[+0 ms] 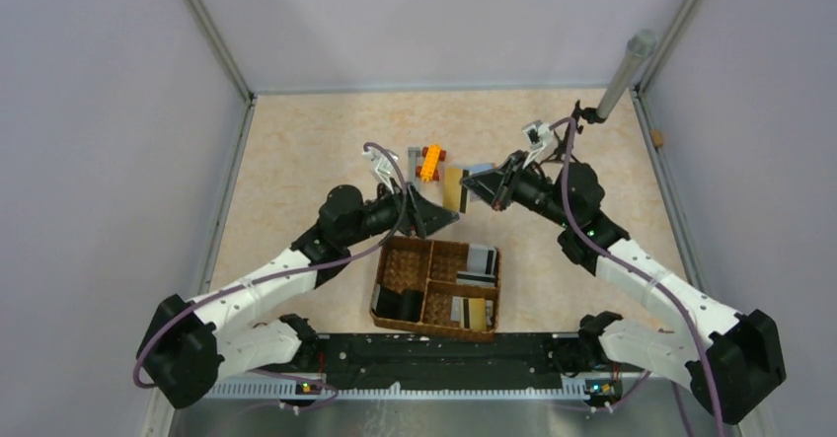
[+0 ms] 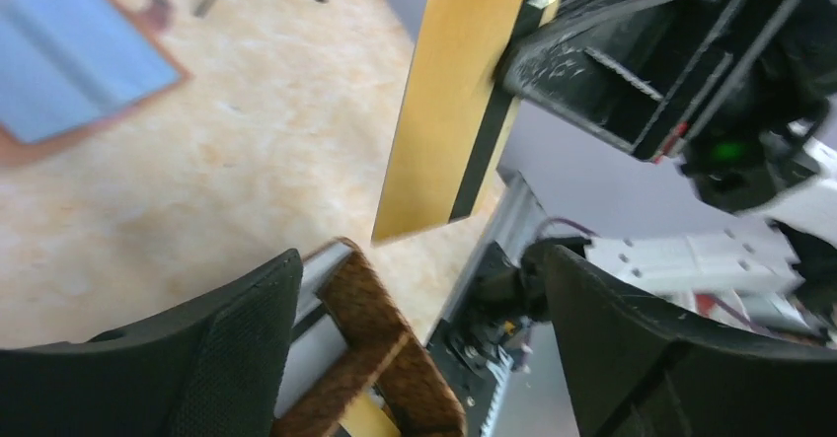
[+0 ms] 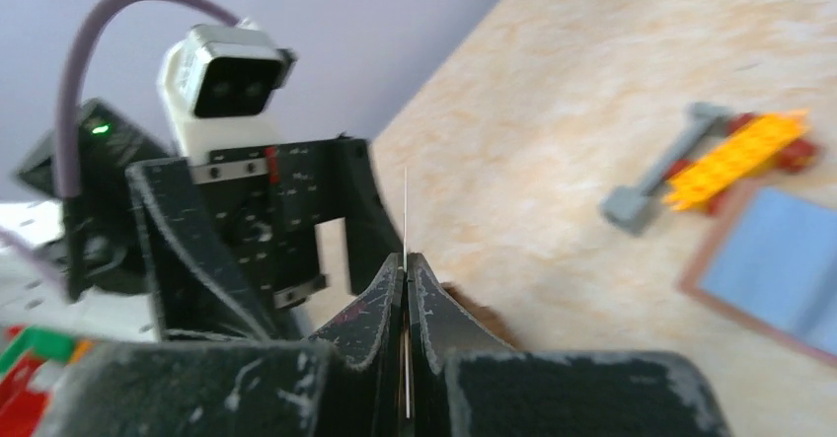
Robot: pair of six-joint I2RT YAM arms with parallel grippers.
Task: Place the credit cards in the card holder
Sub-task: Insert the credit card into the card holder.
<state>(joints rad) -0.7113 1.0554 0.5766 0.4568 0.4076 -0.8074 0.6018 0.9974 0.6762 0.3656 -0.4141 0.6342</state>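
Note:
My right gripper (image 1: 476, 186) is shut on a gold credit card (image 1: 453, 188) with a black stripe and holds it upright above the table. The card shows face-on in the left wrist view (image 2: 449, 111) and edge-on between the closed fingers in the right wrist view (image 3: 405, 215). The card holder (image 1: 482, 170) lies open on the table just behind it, light blue inside with a brown rim (image 2: 69, 62) (image 3: 780, 269). My left gripper (image 1: 442, 216) is open and empty, right next to the card, over the basket's far edge.
A woven brown compartment basket (image 1: 387, 284) stands in front of the arms. It holds more cards (image 1: 480, 260) (image 1: 470, 311) and a black blocky object (image 1: 399, 304). An orange and grey toy (image 1: 429, 161) lies behind the left gripper. A grey pole (image 1: 624, 72) stands at the back right.

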